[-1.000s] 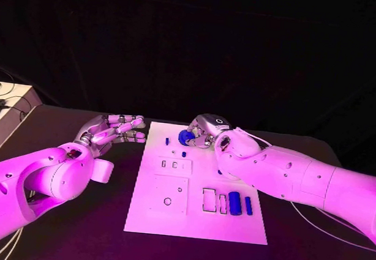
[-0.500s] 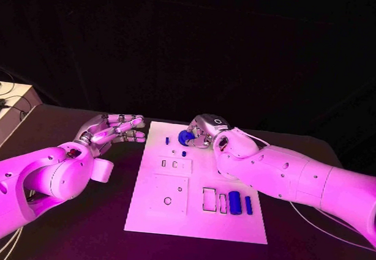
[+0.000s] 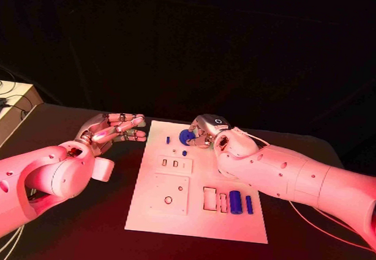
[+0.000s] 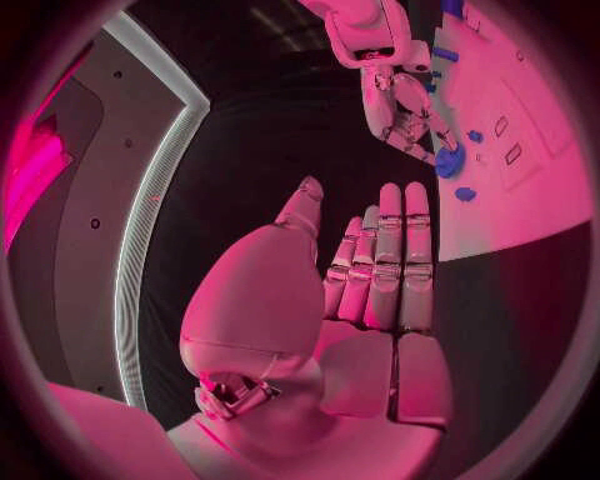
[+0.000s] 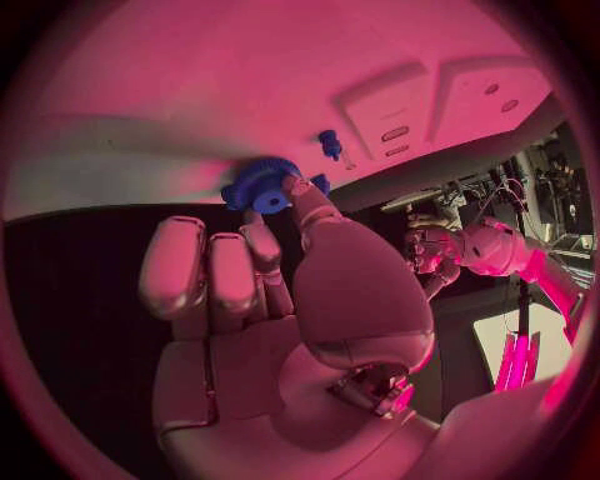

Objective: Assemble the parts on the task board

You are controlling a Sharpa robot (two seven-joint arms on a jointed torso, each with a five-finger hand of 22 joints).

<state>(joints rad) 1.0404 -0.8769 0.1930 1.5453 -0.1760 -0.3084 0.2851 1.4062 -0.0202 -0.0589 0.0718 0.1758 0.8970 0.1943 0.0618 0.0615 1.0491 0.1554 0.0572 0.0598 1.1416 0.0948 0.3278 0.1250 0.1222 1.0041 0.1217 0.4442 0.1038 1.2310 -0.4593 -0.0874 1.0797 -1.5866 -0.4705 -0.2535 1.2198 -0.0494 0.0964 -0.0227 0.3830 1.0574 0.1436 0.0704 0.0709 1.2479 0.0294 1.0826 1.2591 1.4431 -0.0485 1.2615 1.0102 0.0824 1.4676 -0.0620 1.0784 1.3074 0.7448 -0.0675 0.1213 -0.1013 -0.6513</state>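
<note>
The white task board lies in the middle of the black table. At its far edge my right hand pinches a round blue part between thumb and a finger. The right wrist view shows this blue part at the fingertips, low over the board. A small blue peg stands close by, and another is just nearer. Two blue cylinders lie by the board's right side. My left hand hovers off the board's far left corner, fingers extended and holding nothing.
A pale cabinet with cables stands at the table's left edge. A thin cable trails on the table under my right arm. The board has rectangular slots and a recessed frame beside the cylinders.
</note>
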